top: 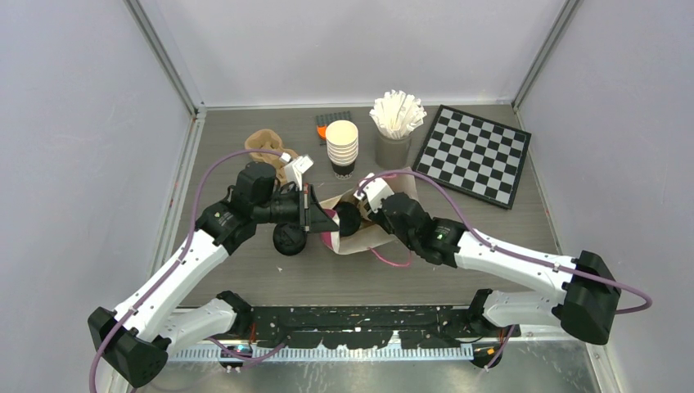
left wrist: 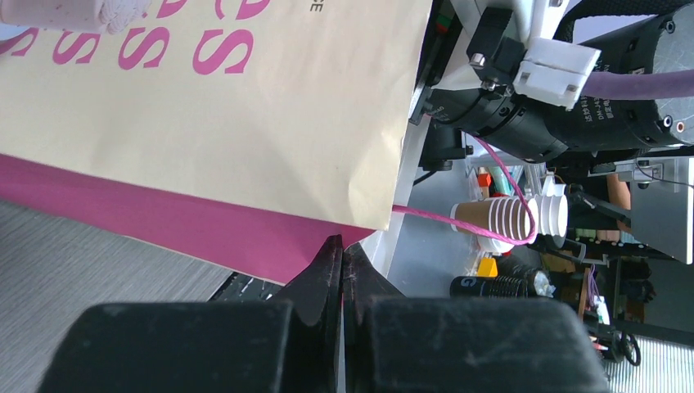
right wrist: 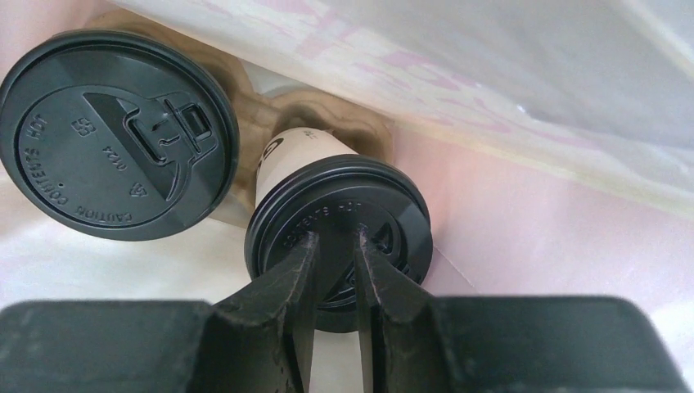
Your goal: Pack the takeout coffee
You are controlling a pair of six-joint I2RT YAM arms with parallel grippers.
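A cream paper bag (top: 360,239) with a pink lining stands upright at mid-table, its mouth facing up. My left gripper (top: 326,219) is shut on the rim of the bag (left wrist: 245,106), its tips (left wrist: 344,250) pinching the pink edge. My right gripper (top: 366,213) reaches into the bag. There its narrowly parted fingers (right wrist: 337,237) are over the black lid of a takeout coffee (right wrist: 340,221) that leans in a brown carrier (right wrist: 254,123). A second takeout coffee (right wrist: 114,135) sits beside it at the upper left. Another black-lidded cup (top: 288,239) stands on the table below the left arm.
A stack of lidless cream cups (top: 342,146) stands behind the bag. To its right is a grey holder of white stirrers (top: 397,123), then a checkerboard (top: 472,153). A brown crumpled thing (top: 263,146) lies at the back left. Pink bag handles (top: 393,260) trail toward the front.
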